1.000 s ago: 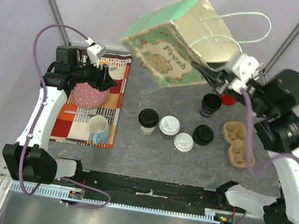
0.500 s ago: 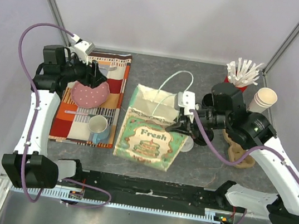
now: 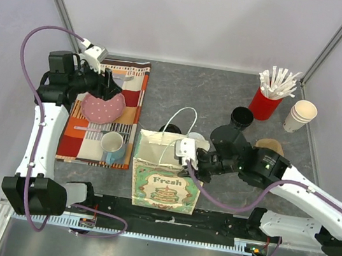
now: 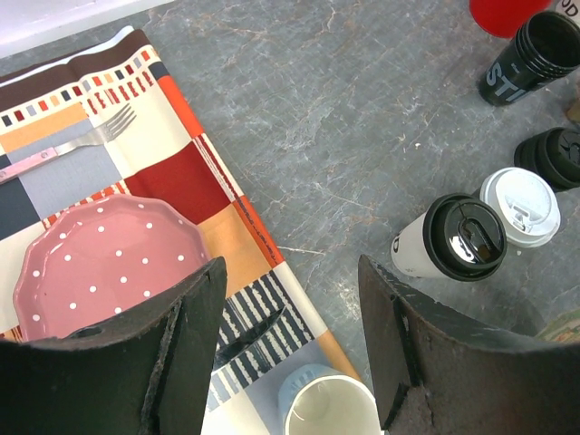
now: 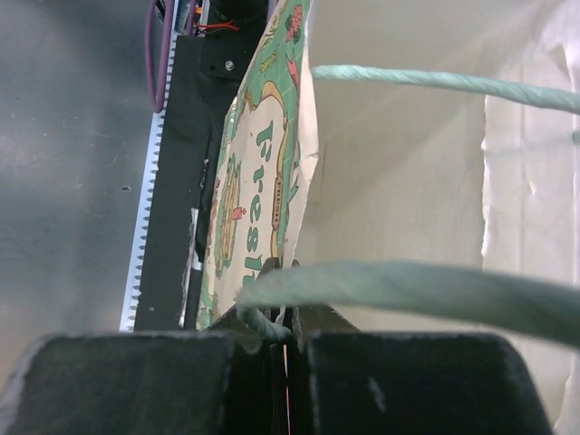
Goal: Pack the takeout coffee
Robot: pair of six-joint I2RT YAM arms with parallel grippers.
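right gripper [image 5: 285,337] is pinched shut on the paper bag [image 3: 165,188] rim. left gripper [image 4: 288,317] is open, holding nothing. 1 white-lid coffee cup [image 4: 521,207] stands upright just behind the bag, to the left gripper's right.

White arms [image 3: 35,140], black joints [image 3: 28,187], purple cables [image 3: 23,48]

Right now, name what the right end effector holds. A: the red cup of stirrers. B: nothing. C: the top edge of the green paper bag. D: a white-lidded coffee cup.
C: the right end effector is shut on the top edge of the green paper bag, which stands upright.
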